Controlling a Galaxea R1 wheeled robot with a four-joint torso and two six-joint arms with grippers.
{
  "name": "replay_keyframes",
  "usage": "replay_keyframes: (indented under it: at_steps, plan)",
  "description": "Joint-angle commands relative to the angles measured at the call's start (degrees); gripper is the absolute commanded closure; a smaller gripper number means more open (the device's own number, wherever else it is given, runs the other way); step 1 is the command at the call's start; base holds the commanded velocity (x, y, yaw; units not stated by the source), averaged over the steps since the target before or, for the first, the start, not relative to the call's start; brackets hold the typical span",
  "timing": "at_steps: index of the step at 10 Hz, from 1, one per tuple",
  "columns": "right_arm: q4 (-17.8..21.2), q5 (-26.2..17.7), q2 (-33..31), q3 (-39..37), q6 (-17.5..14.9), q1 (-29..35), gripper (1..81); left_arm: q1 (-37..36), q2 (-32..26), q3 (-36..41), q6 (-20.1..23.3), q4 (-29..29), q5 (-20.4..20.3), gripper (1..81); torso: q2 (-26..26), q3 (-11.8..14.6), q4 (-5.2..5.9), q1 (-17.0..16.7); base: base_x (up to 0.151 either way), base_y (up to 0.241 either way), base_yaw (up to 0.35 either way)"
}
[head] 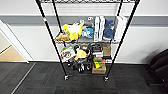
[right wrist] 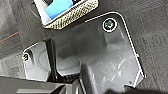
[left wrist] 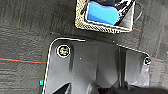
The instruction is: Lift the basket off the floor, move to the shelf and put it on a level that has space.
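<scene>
The shelf (head: 85, 42), a tall black rack on casters, stands against the white wall straight ahead in the head view. Its top level (head: 87, 1) is a grey wire grid at the picture's upper edge, and I see nothing on it. The tier below carries yellow plush toys (head: 73, 30) and white boxes (head: 99, 28). The basket (left wrist: 100, 26), woven cream, sits on the dark carpet floor (left wrist: 22, 30) with a blue item (left wrist: 102, 13) inside. In the right wrist view the basket (right wrist: 75, 15) lies just beyond my base's dark plate. Both arms are held above my base.
The lower tier (head: 85, 61) is crowded with toys and a cardboard box (head: 99, 67). An opening to a light wooden floor (head: 8, 53) lies at the left. A dark bulky object (head: 160, 65) stands at the right. A thin red line (left wrist: 20, 60) crosses the carpet.
</scene>
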Motion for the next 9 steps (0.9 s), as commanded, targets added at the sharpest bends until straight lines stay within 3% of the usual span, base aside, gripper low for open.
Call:
replay_keyframes:
  at_steps: [1, 4, 9]
  plan:
    - [0.4, -4.3, -2.1, 0.6, 1.0, 3.3, 1.0, -3.9, -0.4, -2.1, 0.1, -1.1, 5.8, 1.0, -5.4, 0.3, 0.00, 3.5, 0.000, 0.000, 0.000]
    - [0.8, -5.6, -2.6, 0.5, 1.0, 7.2, 1.0, -6.3, 0.2, -2.8, 0.1, -2.4, 7.2, 1.0, -9.9, -2.4, 0.00, 6.4, 0.000, 0.000, 0.000]
    - [1.9, -8.8, -2.3, -1.4, 1.0, 10.9, 1.0, -9.1, 1.2, -3.4, 0.0, -2.9, 8.3, 1.0, -19.6, -2.6, 0.00, 12.6, 0.000, 0.000, 0.000]
